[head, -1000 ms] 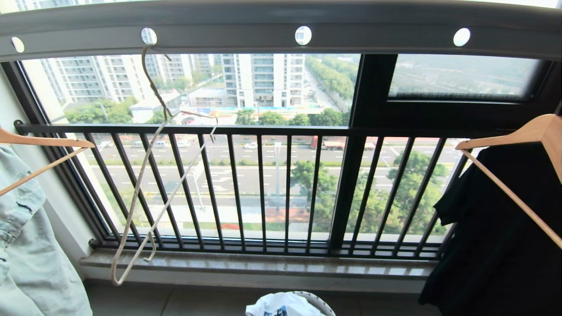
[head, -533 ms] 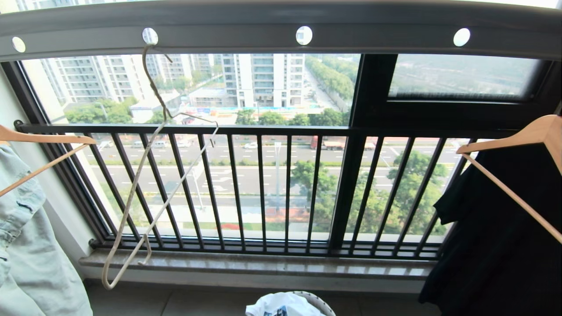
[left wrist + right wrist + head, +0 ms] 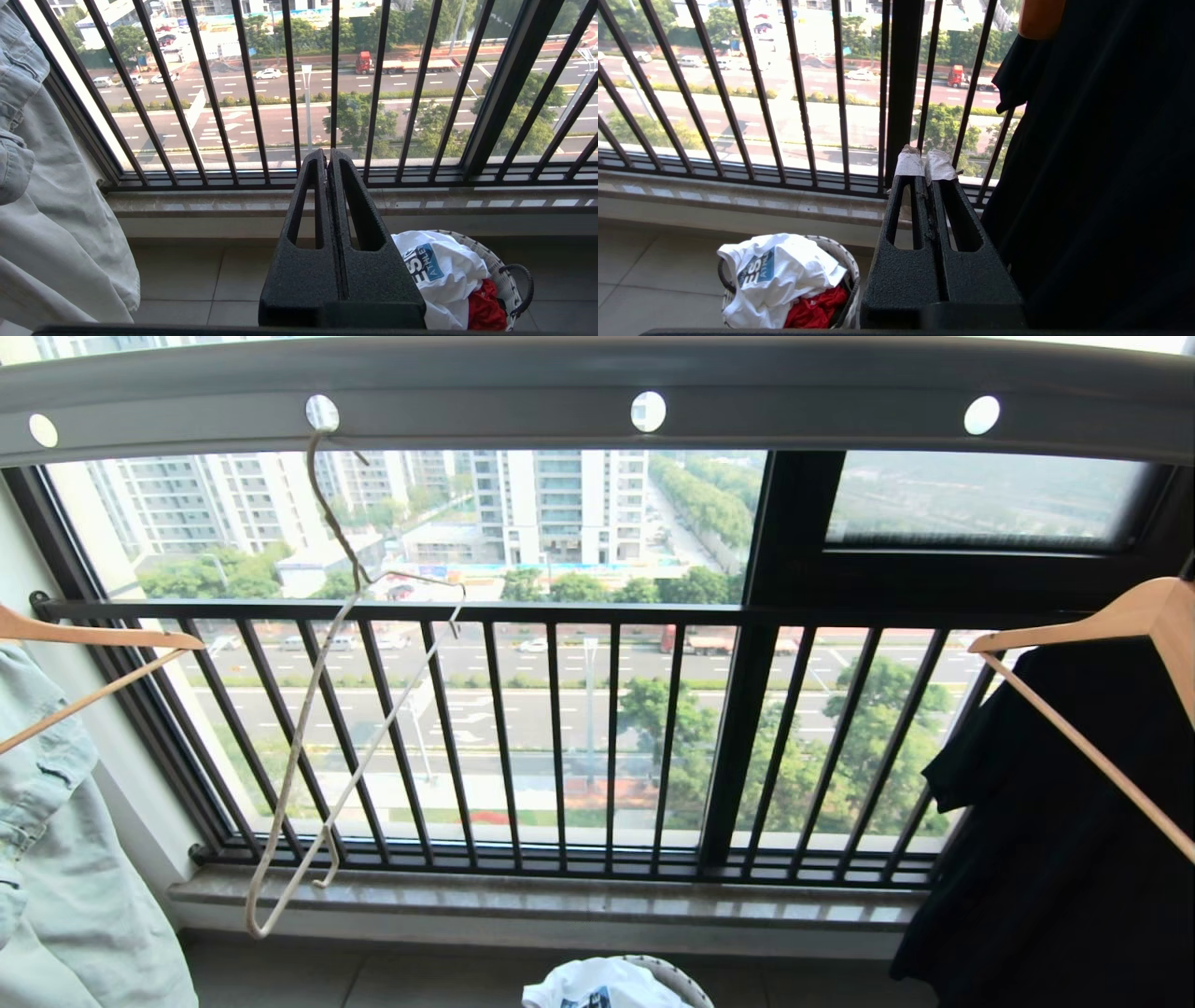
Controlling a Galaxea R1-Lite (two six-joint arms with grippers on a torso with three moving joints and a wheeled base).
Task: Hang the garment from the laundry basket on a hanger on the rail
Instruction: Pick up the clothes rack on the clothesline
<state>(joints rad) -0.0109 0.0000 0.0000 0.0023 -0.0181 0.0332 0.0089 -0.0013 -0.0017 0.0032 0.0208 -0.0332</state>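
Observation:
The white garment [image 3: 597, 985] with a blue chest graphic lies crumpled in the laundry basket [image 3: 686, 980] on the floor below the window; it also shows in both wrist views, garment [image 3: 444, 270] and garment [image 3: 780, 270]. A thin cream wire hanger [image 3: 308, 728] dangles tilted from a hole in the grey rail [image 3: 597, 406] overhead. My left gripper [image 3: 327, 156] is shut and empty, held level to the left of the basket [image 3: 500, 266]. My right gripper [image 3: 926, 161], its tips wrapped in white tape, is shut and empty to the right of the basket [image 3: 845, 261]. Neither arm shows in the head view.
A black railing [image 3: 560, 737] of vertical bars guards the window above a stone sill [image 3: 541, 896]. A pale denim garment [image 3: 56, 859] hangs on a wooden hanger at left, a black garment [image 3: 1055, 831] on a wooden hanger at right. A red cloth [image 3: 815, 310] lies under the white garment.
The wire hanger swings on the rail: its lower end went left, then back right. Both grippers and the basket stay still.

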